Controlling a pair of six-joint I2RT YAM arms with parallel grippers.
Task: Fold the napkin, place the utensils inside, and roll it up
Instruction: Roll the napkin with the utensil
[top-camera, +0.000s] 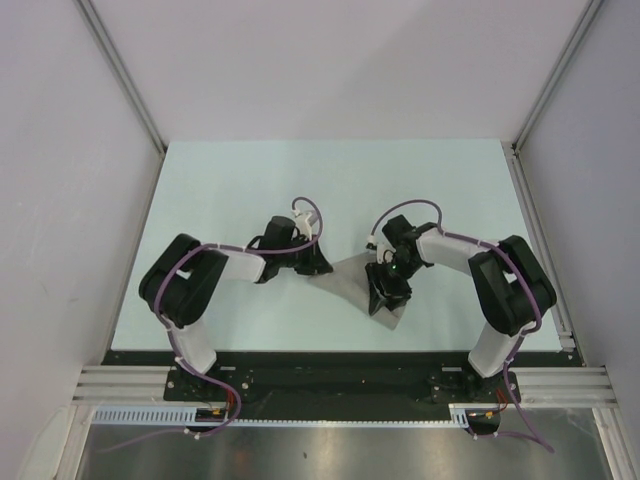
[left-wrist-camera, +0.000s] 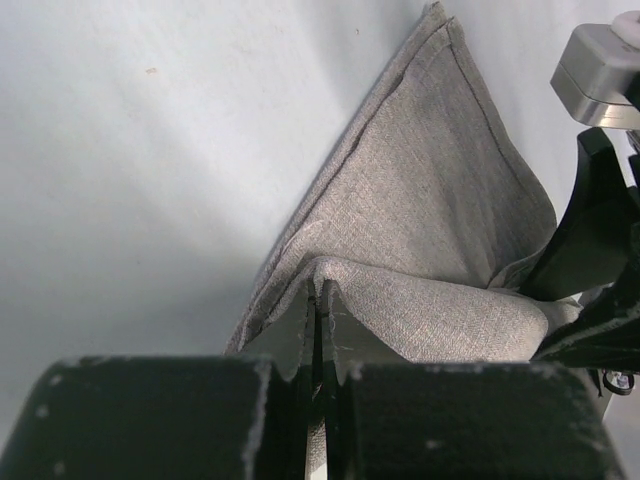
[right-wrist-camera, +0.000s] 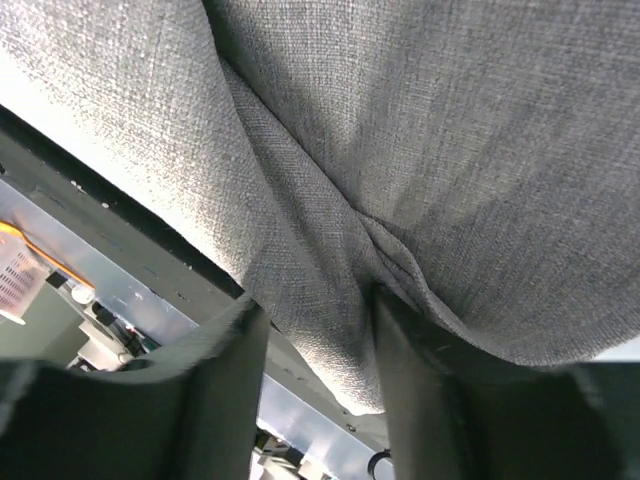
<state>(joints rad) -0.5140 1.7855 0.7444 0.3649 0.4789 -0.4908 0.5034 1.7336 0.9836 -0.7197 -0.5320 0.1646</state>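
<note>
The grey-beige napkin (top-camera: 350, 279) lies bunched between my two grippers at the near middle of the table. My left gripper (top-camera: 319, 265) is shut on a folded edge of it, and in the left wrist view the jaws (left-wrist-camera: 318, 292) pinch the cloth (left-wrist-camera: 440, 180), which runs away to a corner. My right gripper (top-camera: 386, 293) is open around the other end. In the right wrist view its fingers (right-wrist-camera: 317, 298) stand a little apart with a thick bunch of cloth (right-wrist-camera: 400, 120) between them, raised off the table. The wooden spoon is out of view.
The pale table (top-camera: 330, 180) is walled by white panels on the left, right and back. A black strip and metal rail (top-camera: 330, 375) run along the near edge, close under my right gripper. The two arms sit close together.
</note>
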